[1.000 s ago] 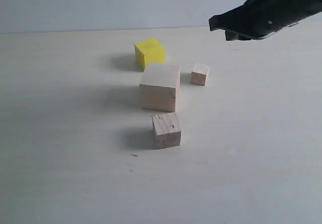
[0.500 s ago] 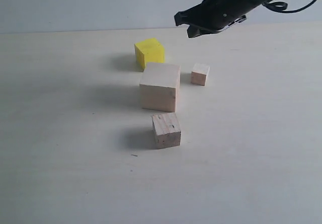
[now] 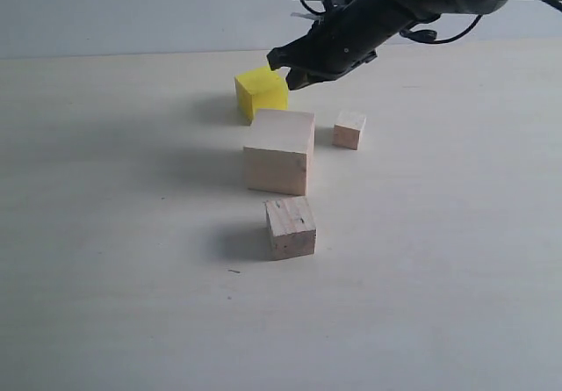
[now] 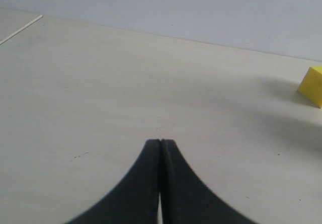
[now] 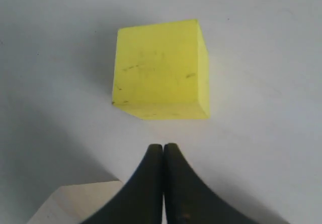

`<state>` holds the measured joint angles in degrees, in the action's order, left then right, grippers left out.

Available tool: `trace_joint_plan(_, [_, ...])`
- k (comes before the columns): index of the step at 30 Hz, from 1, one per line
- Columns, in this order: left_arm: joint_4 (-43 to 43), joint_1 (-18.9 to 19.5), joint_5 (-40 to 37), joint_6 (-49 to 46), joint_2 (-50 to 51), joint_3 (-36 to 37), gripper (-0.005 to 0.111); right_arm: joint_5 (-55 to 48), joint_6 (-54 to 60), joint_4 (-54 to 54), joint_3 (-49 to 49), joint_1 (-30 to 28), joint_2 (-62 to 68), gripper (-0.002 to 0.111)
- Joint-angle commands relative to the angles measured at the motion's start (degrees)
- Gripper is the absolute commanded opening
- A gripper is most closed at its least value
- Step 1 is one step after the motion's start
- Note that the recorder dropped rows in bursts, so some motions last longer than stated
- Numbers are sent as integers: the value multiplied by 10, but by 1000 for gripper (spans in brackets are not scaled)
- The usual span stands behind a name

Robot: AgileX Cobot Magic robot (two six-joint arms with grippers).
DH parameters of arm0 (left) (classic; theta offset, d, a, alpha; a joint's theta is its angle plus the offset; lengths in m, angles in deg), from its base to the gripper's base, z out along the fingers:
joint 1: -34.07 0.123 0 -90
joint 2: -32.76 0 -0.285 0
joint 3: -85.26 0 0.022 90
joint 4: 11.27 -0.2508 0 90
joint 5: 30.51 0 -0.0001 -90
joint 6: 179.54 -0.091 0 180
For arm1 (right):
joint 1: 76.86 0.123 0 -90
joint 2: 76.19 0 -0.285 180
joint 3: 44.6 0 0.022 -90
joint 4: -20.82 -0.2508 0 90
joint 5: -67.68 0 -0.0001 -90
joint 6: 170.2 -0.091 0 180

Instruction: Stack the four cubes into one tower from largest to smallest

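Observation:
All four cubes rest apart on the table. The largest pale wood cube (image 3: 279,151) is in the middle, the bright yellow cube (image 3: 261,91) behind it, the tiny pale cube (image 3: 349,130) to its right and the speckled cube (image 3: 291,227) in front. My right gripper (image 3: 283,66) hangs shut and empty just above the yellow cube's right rear edge; its wrist view shows the yellow cube (image 5: 161,69) ahead of the closed tips (image 5: 163,147) and a corner of the large cube (image 5: 78,201). My left gripper (image 4: 160,142) is shut over bare table, with the yellow cube (image 4: 313,85) far off.
The pale table (image 3: 114,259) spreads wide on the left and front of the cubes. A light wall (image 3: 132,9) runs along the back edge. The right arm (image 3: 413,0) reaches in from the upper right, above the tiny cube.
My right arm has swept leftward and down from the upper right corner, ending with its shut tips beside the yellow cube. The cubes have not moved.

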<state>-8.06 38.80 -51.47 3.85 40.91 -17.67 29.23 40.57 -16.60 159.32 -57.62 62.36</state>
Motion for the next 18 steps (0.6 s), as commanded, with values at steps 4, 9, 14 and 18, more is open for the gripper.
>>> trace_joint_plan(4, [-1,-4,3,0,-4,1,0,-42,7,3,13,1,21,0])
trace_joint_plan(9, [-1,-4,3,0,-4,1,0,-73,7,3,13,1,26,0])
trace_joint_plan(14, [-1,-4,3,0,-4,1,0,-107,7,-1,13,1,26,0])
trace_joint_plan(18, [-1,-4,3,0,-4,1,0,-120,7,-15,13,9,26,0])
